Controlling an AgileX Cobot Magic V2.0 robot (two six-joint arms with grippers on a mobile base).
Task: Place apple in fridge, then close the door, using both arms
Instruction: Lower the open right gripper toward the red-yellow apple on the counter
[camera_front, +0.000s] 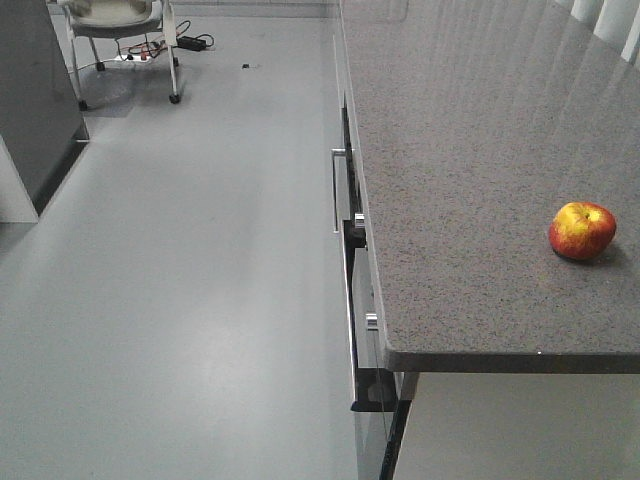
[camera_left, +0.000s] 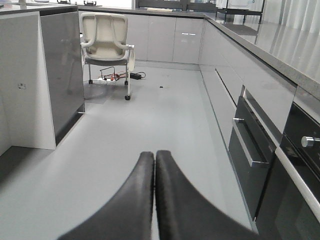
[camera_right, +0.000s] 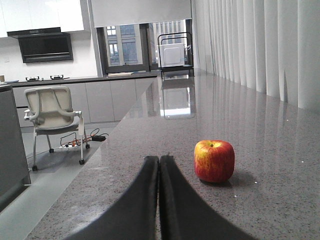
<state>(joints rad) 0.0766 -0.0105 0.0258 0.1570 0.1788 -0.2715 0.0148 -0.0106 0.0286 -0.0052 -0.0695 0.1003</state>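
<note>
The apple (camera_front: 581, 230), red with yellow patches, sits upright on the speckled grey counter (camera_front: 470, 150) near its right side. In the right wrist view the apple (camera_right: 214, 160) lies just right of and slightly beyond my right gripper (camera_right: 159, 160), which is shut with nothing in it, low over the counter. My left gripper (camera_left: 154, 156) is also shut and empty, hovering above the grey floor in the aisle. A counter-high dark grey cabinet, the fridge (camera_left: 61, 75), stands at the left with a white side panel; its corner (camera_front: 35, 90) shows in the front view. Its door is shut.
A white wheeled chair (camera_left: 106, 40) stands at the far end of the aisle with cables and a power strip (camera_front: 150, 50) under it. Ovens and drawers with metal handles (camera_left: 250, 145) line the counter front. A rack (camera_right: 174, 52) stands at the counter's far end.
</note>
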